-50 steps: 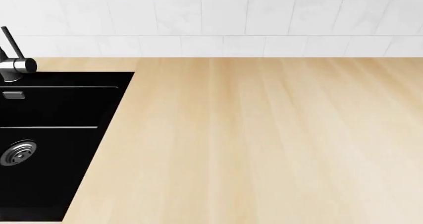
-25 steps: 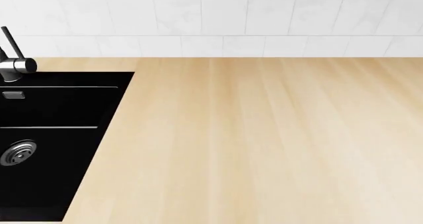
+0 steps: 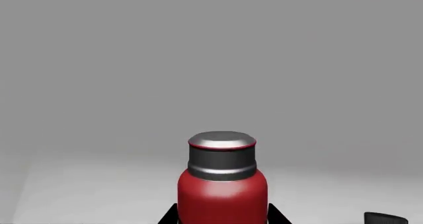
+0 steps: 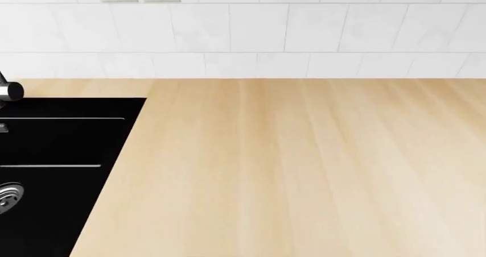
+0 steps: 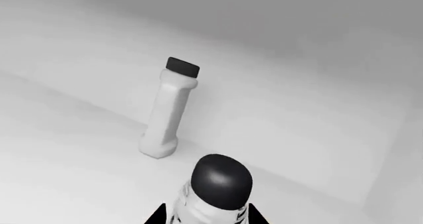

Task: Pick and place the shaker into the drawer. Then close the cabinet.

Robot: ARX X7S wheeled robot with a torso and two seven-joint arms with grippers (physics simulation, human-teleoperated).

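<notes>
The shaker (image 3: 222, 187), red-bodied with a silvery metal top, sits upright between the two dark jaw tips of the left gripper (image 3: 222, 219). The jaws stand one at each flank of the red body and appear to touch it, so they are judged to be clamped on it. Behind the shaker lies a plain pale floor and a grey wall, most likely the inside of the cabinet (image 3: 99, 194). Whether the shaker's base rests on that floor cannot be told.

The right gripper (image 5: 205, 216) similarly shows dark jaw tips on either side of a clear shaker (image 5: 215, 192) with a dark round cap, so it appears to hold that item. Just beyond it stands a white bottle (image 5: 168, 115) with a black cap, upright on a white surface.

The head view shows only the wooden countertop (image 4: 304, 166), the black sink (image 4: 53, 171) and the tiled wall (image 4: 304, 35); neither arm nor the drawer appears there.

Step in hand, as judged: picking the shaker up from the cabinet. The next move calls for keeping the left jaws closed, taking the shaker out of the cabinet, then backing away to bring it to the drawer.
</notes>
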